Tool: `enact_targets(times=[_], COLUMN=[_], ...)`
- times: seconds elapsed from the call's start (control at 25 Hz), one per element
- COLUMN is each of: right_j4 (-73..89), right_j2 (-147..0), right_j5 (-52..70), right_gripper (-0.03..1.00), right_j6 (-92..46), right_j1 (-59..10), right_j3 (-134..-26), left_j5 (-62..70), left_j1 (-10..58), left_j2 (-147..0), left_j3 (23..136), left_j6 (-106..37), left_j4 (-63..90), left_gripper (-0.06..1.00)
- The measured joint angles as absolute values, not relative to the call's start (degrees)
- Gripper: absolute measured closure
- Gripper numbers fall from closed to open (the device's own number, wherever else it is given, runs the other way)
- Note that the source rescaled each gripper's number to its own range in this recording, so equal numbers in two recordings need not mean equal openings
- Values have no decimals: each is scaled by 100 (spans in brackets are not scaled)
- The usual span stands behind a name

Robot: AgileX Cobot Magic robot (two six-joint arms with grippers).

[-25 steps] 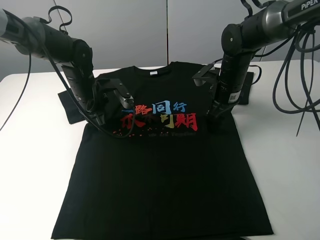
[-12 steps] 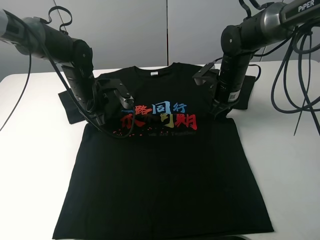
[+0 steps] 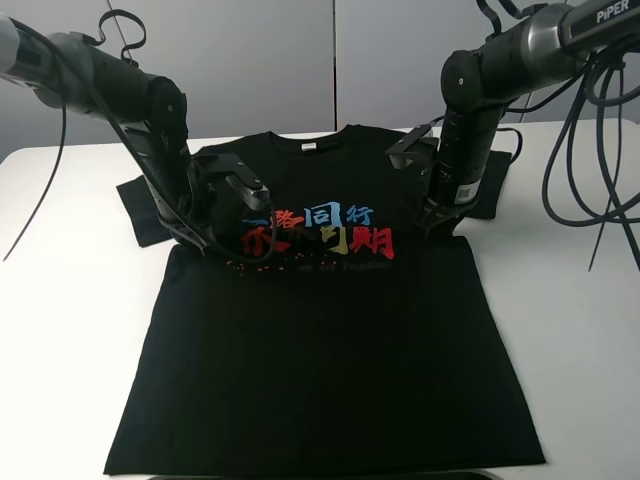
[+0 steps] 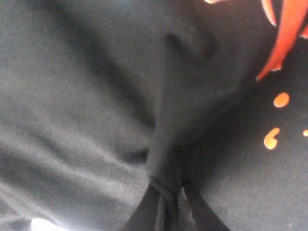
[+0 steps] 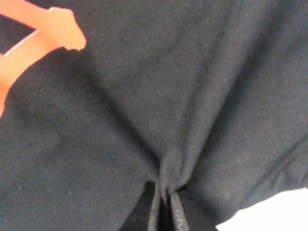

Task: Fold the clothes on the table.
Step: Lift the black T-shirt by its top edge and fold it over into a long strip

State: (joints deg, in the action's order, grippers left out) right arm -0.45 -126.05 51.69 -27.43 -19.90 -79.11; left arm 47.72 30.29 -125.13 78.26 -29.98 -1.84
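The clothes (image 3: 320,340), a black T-shirt with red, blue and yellow characters on its chest, lie spread face up on the white table (image 3: 570,330). My left gripper (image 3: 196,243) is down at the shirt's left side just under the sleeve, shut on a pinch of black cloth (image 4: 168,178). My right gripper (image 3: 432,222) is at the shirt's right side under the other sleeve, also shut on a pinched ridge of cloth (image 5: 166,185). Both wrist views show the fabric puckered into the closed fingertips (image 4: 192,211).
Dark cables (image 3: 590,170) hang from the right arm over the table's right side. The shirt's hem reaches the table's front edge. Bare white table lies to either side of the shirt. A grey wall stands behind.
The right gripper has closed onto the shirt's right side. The left arm has shifted a little, still holding its pinch.
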Motion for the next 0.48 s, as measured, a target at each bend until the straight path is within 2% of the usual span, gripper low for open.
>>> enact_targets(times=[0.28,0.48], right_j4=[-542,-1818], right_j2=[-12247,-11760], right_j5=[4675,4030], right_gripper=[97,97], right_j6=[-2149,-1011], right_j1=[-1990,-2000], right_j3=[-7801,-7801], left_j5=[4826,4994], left_j1=[3029,3029], left_j2=[-12798,-12825], left_j3=[8623,9430], left_j6=[-1990,-1264], left_j4=[-738,-1208], left_gripper=[94,94])
